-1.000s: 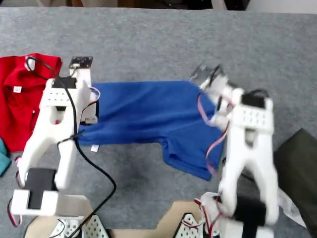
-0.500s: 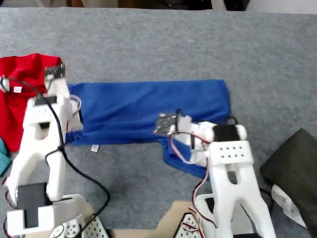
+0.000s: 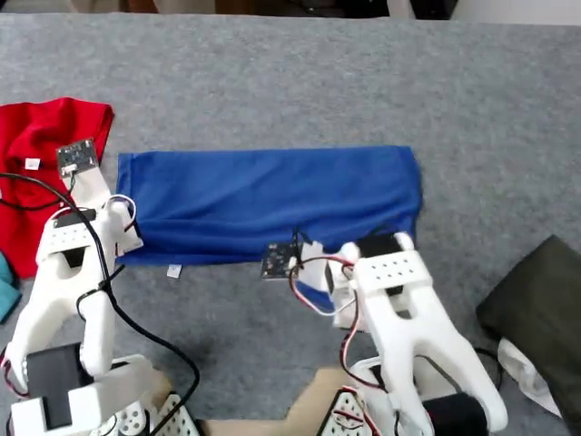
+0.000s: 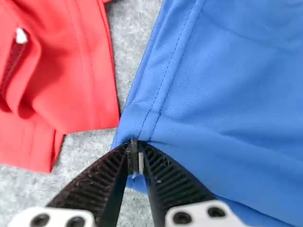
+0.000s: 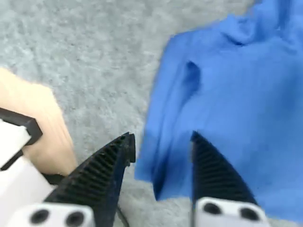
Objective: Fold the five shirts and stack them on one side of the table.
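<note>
left gripper [image 4: 135, 160]: clamping the blue shirt [image 4: 227, 94] by its hem corner.
right gripper [image 5: 162, 141]: hanging apart, sleeve edge [image 5: 158, 118] between the jaws.
handling: limp, light, probably sagging; you're best pinching seams.

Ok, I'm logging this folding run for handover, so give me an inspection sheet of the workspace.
Surface: grey felt table.
Job's things: blue fabric shirt folded into a long band, sleeve poking out toward the arms; crumpled red fabric shirt beside its left end; dark olive garment at the right edge.
Clutter: small white tag by the blue shirt's near edge.
Grippers: left claw shut on the blue shirt's corner hem; right claw open over the sleeve.
Cables: black cable looping from the left arm; red and white wires at the right arm.
Surroundings: tan board under the arm bases.
</note>
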You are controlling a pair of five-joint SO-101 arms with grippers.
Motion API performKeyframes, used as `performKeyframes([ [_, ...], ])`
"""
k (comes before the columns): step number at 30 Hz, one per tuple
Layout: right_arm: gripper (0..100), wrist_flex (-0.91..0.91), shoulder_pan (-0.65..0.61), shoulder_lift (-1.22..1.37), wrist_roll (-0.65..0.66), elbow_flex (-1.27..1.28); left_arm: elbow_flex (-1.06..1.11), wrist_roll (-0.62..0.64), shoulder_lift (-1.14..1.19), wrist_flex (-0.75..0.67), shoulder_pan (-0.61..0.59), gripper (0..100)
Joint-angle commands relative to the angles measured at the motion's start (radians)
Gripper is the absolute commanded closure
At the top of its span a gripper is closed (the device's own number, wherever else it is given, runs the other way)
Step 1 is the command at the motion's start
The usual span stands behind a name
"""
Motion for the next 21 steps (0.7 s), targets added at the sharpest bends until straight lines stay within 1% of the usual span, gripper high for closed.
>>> performKeyframes([
  [1, 72.6, -0.055, -0.030, 0.024, -0.014, 0.025, -0.037, 0.008, 0.004, -0.012, 0.006, 98],
  [8, 73.8, -0.166, -0.025, 0.087, -0.015, 0.053, -0.037, 0.006, 0.005, -0.014, 0.006, 98],
  [10, 79.7, -0.181, -0.010, 0.099, -0.031, 0.053, -0.037, 0.006, 0.005, -0.012, 0.006, 98],
  [13, 93.1, -0.203, 0.022, 0.099, -0.044, 0.051, -0.037, 0.005, 0.005, -0.012, 0.006, 98],
  [15, 99.7, -0.215, 0.041, 0.099, -0.044, 0.050, -0.037, 0.005, 0.005, -0.014, 0.006, 98],
  [17, 98.4, -0.230, 0.064, 0.099, -0.046, 0.050, -0.037, 0.005, 0.005, -0.014, 0.006, 98],
  [21, 99.4, -0.255, 0.097, 0.099, -0.046, 0.036, -0.037, 0.005, 0.005, -0.015, 0.006, 98],
])
